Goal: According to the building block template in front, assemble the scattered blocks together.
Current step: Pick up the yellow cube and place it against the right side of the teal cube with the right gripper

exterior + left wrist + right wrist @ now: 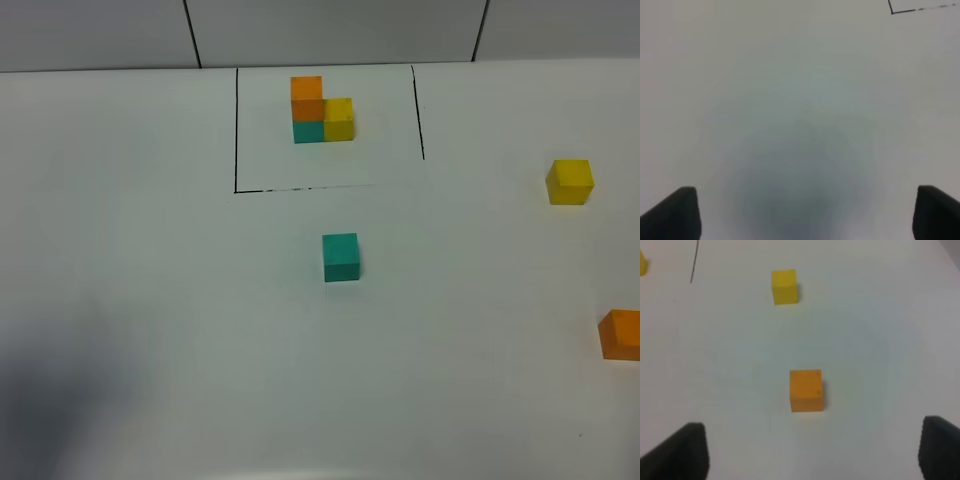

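The building block template (321, 110) stands inside a black-lined rectangle at the back: orange atop teal, yellow at its side. The teal cube (340, 256) sits alone mid-table. The yellow cube (569, 182) lies at the right, also in the right wrist view (784, 286). The orange cube (621, 334) lies at the right edge, also in the right wrist view (806, 390). My right gripper (812, 450) is open, apart from the orange cube and in line with it. My left gripper (807, 215) is open over bare table. Neither arm shows in the high view.
The black outline (237, 130) marks the template area; one corner shows in the left wrist view (892, 11). A dark shadow (60, 400) lies on the white table at the front left. A tiled wall rises behind the table.
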You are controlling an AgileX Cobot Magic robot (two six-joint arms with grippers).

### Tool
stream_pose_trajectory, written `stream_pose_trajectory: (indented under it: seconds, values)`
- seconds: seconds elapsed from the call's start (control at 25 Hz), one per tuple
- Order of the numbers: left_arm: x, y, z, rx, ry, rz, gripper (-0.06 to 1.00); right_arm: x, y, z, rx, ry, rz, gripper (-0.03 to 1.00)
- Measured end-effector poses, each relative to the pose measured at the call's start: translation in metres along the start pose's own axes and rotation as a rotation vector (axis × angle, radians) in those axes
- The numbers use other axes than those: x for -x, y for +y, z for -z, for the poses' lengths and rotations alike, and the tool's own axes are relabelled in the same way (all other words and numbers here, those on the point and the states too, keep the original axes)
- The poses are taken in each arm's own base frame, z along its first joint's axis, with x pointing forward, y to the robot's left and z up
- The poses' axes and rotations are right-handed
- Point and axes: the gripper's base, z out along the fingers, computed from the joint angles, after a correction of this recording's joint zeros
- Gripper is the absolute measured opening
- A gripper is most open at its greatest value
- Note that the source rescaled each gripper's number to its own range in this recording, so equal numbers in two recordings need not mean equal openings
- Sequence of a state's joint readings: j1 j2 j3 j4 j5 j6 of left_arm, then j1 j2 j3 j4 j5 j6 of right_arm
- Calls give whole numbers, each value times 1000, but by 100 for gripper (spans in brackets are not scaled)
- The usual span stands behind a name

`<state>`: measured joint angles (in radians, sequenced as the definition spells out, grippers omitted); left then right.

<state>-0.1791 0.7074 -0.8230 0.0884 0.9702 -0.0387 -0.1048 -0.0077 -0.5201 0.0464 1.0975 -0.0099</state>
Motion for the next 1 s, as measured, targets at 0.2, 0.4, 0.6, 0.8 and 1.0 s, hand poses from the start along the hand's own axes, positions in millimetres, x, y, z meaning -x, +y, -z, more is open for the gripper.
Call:
stream_pose_trajectory:
  seconds: [0.2,0.4,0.6,0.8,1.0]
  values:
    - [-38,-2,21,-39,-85,29,94,0,0,0,0,0,0,76]
    - [-76,-6,25,-92,-122,50,94,0,0,0,0,0,-1,76]
    - [-107,-9,19,-111,-141,56,94,0,0,0,0,0,-1,76]
    - [-127,-12,18,-143,-196,51,94,0,0,0,0,0,-1,76]
    - [-136,-12,24,-148,-260,31,94,0,0,0,0,0,-2,76]
